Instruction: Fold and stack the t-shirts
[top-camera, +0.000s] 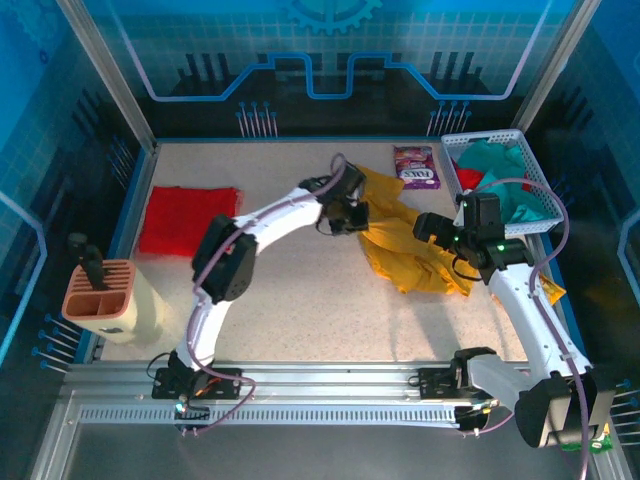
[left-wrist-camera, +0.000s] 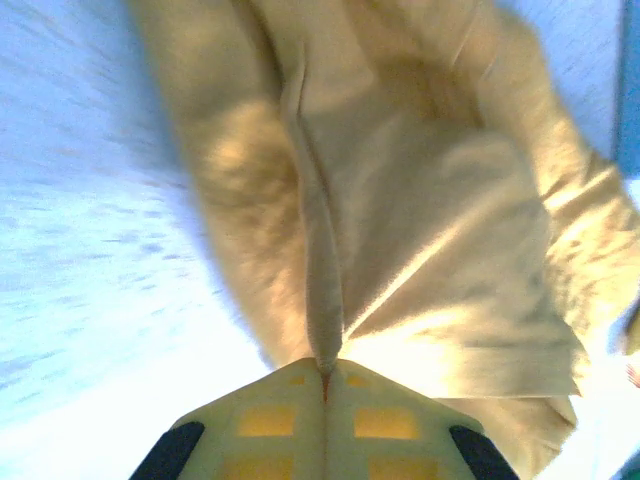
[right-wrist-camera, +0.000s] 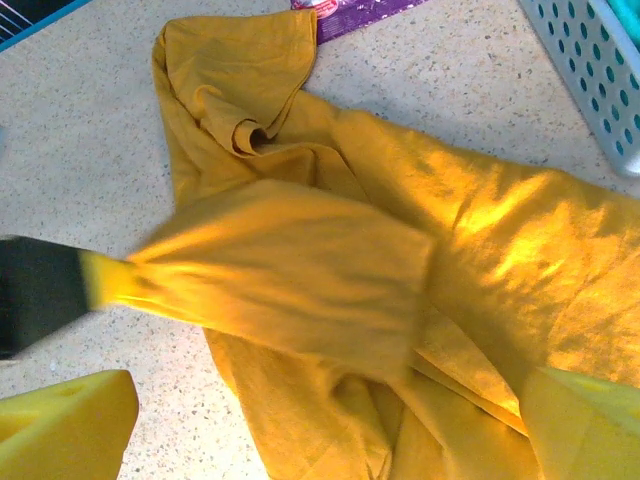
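While one red t-shirt (top-camera: 190, 220) is already lying folded flat as a neat rectangle at the left of the table (top-camera: 300, 290), the mustard-yellow t-shirt (top-camera: 415, 250) is lying crumpled right of centre, not yet folded. The left gripper (top-camera: 352, 214) is pinching a raised ridge of it, fingers (left-wrist-camera: 270, 425) pressed together on the cloth. The right gripper (top-camera: 428, 228) is hovering over the same shirt, fingers (right-wrist-camera: 60, 430) spread wide and gripping nothing. Teal t-shirts (top-camera: 495, 162), plus a bit of red cloth, are sitting bunched in the white perforated basket (top-camera: 545, 195) at far right; how many is hard to tell. So roughly one is done, the rest are waiting, and nothing is stacked. The yellow cloth is looking soft, thin and matte, creasing into deep folds. The table is looking hard and speckled. A glossy purple snack packet (top-camera: 416, 167) is lying just beside the shirt's far edge.
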